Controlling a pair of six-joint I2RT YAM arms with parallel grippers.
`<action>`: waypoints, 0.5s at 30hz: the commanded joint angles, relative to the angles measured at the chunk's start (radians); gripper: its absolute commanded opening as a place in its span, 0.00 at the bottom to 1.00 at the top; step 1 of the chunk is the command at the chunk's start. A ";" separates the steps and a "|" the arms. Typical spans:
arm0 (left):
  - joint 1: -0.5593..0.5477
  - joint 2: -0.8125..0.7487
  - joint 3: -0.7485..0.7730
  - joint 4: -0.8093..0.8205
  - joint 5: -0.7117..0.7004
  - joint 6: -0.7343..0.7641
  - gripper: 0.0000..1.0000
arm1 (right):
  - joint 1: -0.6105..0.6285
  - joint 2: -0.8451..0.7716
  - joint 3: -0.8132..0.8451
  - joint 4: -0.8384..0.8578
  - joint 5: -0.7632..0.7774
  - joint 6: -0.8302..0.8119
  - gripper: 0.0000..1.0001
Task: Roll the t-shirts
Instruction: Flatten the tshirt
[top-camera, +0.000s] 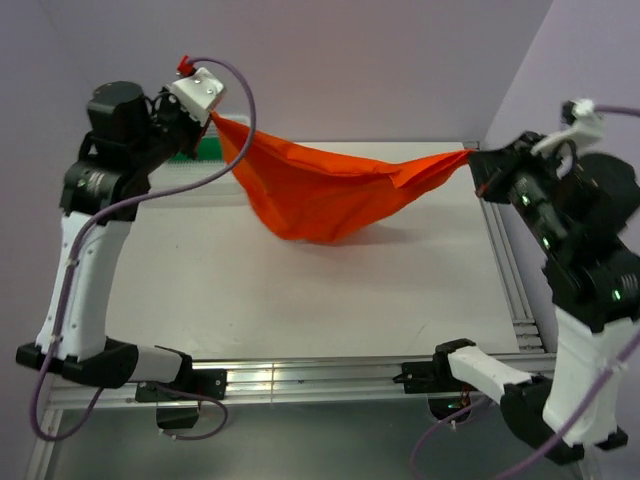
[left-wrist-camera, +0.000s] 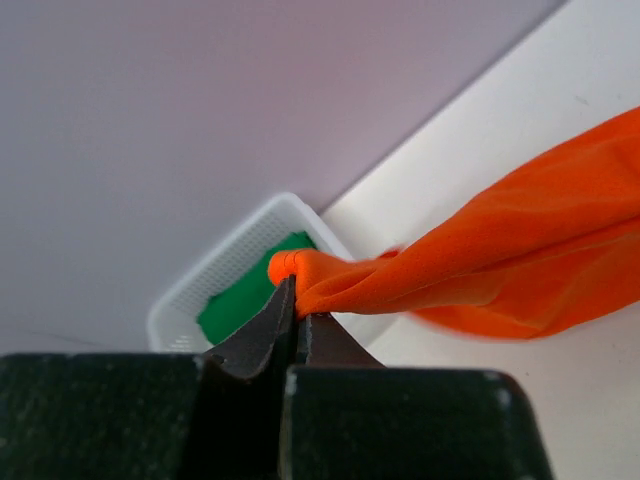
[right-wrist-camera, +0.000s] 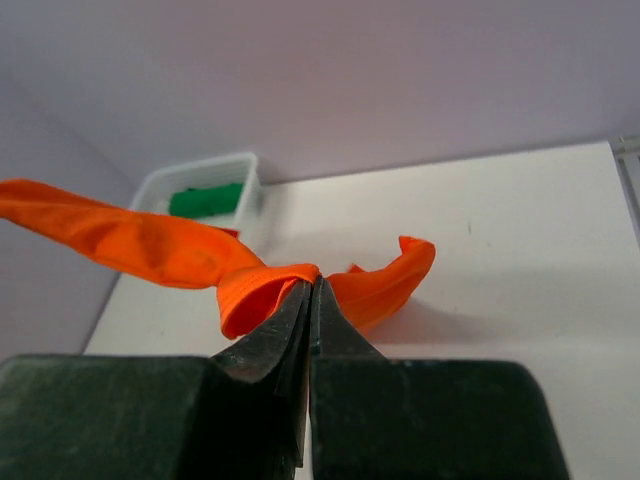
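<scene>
An orange-red t-shirt (top-camera: 320, 190) hangs stretched in the air between my two grippers, sagging in the middle above the table. My left gripper (top-camera: 212, 117) is shut on its left edge, up at the far left; the wrist view shows the cloth (left-wrist-camera: 480, 260) pinched at the fingertips (left-wrist-camera: 295, 290). My right gripper (top-camera: 475, 160) is shut on the shirt's right edge, with the cloth (right-wrist-camera: 150, 245) bunched over its tips (right-wrist-camera: 312, 285). A green t-shirt (left-wrist-camera: 245, 290) lies inside the white mesh basket (left-wrist-camera: 185, 300).
The white basket (right-wrist-camera: 215, 170) stands at the table's far left corner, against the back wall, partly behind my left arm. An aluminium rail (top-camera: 300, 380) runs along the near table edge, another along the right side (top-camera: 510, 270).
</scene>
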 joint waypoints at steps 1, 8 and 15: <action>-0.004 -0.098 0.093 -0.151 -0.074 0.030 0.00 | -0.004 -0.184 -0.055 0.092 -0.087 -0.022 0.00; -0.004 -0.385 -0.005 -0.061 -0.036 -0.014 0.00 | -0.006 -0.401 -0.025 0.009 -0.185 0.019 0.00; -0.004 -0.394 -0.004 -0.106 -0.038 -0.043 0.00 | -0.005 -0.301 0.117 -0.082 -0.122 0.004 0.00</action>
